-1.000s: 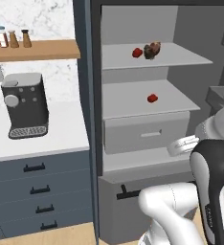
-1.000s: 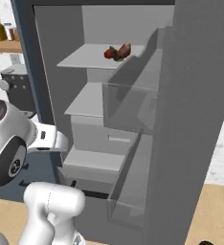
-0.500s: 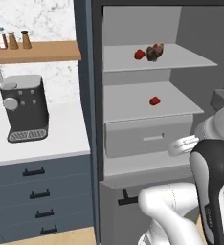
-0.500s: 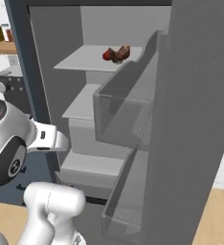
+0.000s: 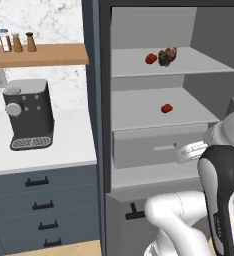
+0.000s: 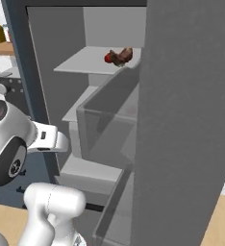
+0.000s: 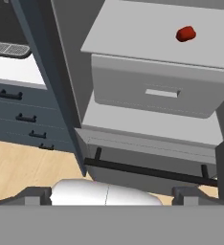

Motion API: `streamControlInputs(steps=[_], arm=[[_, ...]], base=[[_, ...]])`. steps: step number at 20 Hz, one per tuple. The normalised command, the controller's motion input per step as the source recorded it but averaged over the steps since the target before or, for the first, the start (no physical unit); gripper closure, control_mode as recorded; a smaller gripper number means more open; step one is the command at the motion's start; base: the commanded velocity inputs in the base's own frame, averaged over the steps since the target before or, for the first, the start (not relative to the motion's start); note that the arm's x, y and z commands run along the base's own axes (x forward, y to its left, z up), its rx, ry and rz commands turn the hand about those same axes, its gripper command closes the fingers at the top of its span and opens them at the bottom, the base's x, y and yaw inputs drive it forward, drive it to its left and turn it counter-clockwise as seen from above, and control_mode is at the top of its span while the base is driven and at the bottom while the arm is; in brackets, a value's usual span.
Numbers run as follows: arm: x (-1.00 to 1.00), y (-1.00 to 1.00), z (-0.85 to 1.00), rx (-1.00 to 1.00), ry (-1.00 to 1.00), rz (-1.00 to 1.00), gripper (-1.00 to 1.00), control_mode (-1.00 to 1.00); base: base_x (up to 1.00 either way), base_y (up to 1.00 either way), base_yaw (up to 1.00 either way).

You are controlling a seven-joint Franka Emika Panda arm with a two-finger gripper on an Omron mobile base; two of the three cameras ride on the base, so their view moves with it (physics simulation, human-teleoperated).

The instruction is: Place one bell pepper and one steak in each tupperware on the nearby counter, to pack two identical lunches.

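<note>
Nothing is packed yet, I'd judge. One glossy red bell pepper [image 5: 150, 58] sits beside two lumpy brown mottled steaks [image 5: 167, 55] on the open fridge's top shelf; a second red pepper [image 5: 166, 108] lies alone on the shelf below. Two peppers, two steaks counted. The claw [image 7: 111, 192] hangs spread, holding nothing, facing the fridge's drawer.

you have two bell peppers in the open fridge: one bell pepper [image 5: 150, 58] on the upper shelf and a second bell pepper [image 5: 166, 108] on the shelf below. you have two steaks [image 5: 167, 55], just beside the upper pepper. there are two fridge shelves, and one grey drawer [image 5: 156, 146] under the lower one. on the white counter [image 5: 64, 147] you get one coffee machine [image 5: 29, 114]. the wooden wall shelf [image 5: 39, 54] carries four bottles. four black drawer handles show under the counter.
</note>
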Motion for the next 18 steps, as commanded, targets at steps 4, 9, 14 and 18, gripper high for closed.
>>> streamControlInputs(steps=[4,9,14,18], arm=[[0.0,0.0,0.0,0.0,0.0,0.0,-1.0,1.0],[0.0,0.0,0.0,0.0,0.0,0.0,-1.0,1.0],[0.0,0.0,0.0,0.0,0.0,0.0,-1.0,1.0],[0.0,0.0,0.0,0.0,0.0,0.0,-1.0,1.0]], base=[[0.21,-0.22,0.0],[0.21,-0.19,0.0],[0.24,-0.23,0.0],[0.3,-0.18,0.0]])
